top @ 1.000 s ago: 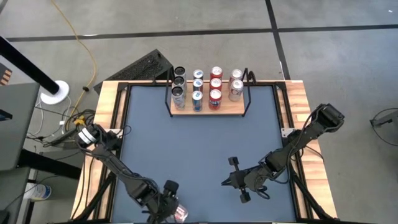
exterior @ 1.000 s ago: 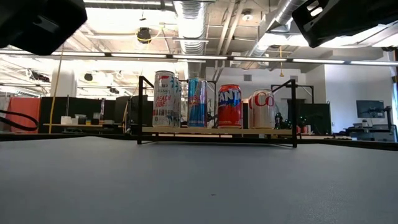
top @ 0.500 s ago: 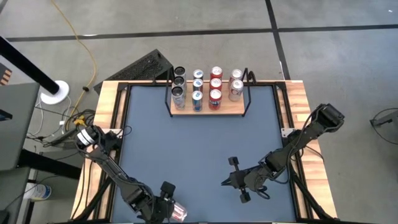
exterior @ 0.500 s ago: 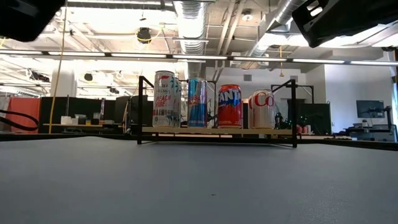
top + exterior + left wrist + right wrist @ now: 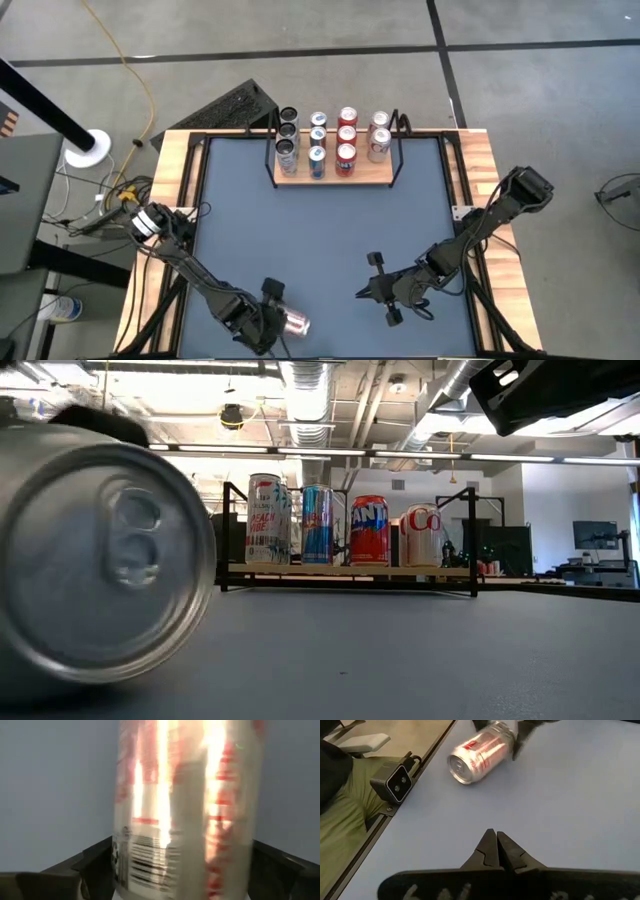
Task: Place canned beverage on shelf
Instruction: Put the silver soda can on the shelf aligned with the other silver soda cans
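A silver can with red print point(image 5: 297, 322) lies on its side near the table's near edge. It fills the left of the low view point(image 5: 105, 560) and shows in the right wrist view point(image 5: 480, 749). My left gripper point(image 5: 283, 319) is shut on it. My right gripper point(image 5: 362, 292) is shut and empty, over the mat to the right of the can. The shelf point(image 5: 335, 172), a light-wood board with black wire ends, stands at the far edge with several upright cans on it; it also shows in the low view point(image 5: 350, 570). My left gripper holds the can's side wall point(image 5: 150, 865) between its two fingers point(image 5: 92, 867), at the end away from the pull-tab top point(image 5: 459, 766). The fingers come down from above and lie across the can. Whether the can rests on the mat, I cannot tell.
The low camera point(image 5: 395, 782) sits at the table's near edge, close to the can. Wooden rails point(image 5: 480, 165) border the blue-grey mat point(image 5: 330, 230), which is open between the grippers and the shelf.
My left gripper has moved a little toward the table's far edge and right with the can still in its hold. The can has come into the low view at its left, top end toward that camera.
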Motion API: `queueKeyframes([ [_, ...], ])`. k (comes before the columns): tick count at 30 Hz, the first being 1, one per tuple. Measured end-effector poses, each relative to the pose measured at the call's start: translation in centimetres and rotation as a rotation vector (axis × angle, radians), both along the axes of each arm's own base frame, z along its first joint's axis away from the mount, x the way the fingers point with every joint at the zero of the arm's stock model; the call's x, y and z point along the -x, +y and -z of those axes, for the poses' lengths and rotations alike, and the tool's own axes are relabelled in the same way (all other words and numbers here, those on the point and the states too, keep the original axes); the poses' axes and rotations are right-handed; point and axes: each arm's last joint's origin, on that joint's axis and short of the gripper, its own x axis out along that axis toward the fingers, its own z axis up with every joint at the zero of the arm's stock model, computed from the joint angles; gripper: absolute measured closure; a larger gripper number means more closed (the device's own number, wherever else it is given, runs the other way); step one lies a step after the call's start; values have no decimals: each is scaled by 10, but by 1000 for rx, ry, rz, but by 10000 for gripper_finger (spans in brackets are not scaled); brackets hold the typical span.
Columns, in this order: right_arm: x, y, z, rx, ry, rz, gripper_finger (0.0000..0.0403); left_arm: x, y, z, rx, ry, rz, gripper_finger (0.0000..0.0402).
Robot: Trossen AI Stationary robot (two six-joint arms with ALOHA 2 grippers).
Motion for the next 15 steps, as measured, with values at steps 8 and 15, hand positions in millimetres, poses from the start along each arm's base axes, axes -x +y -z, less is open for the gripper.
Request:
queueKeyframes([
  [8, 0, 0, 0, 0, 0, 0, 403, -6, 19, 0, -65, 66, -22, 106],
  [15, 0, 0, 0, 0, 0, 0, 403, -14, 20, -3, 27, 61, -29, 97],
])
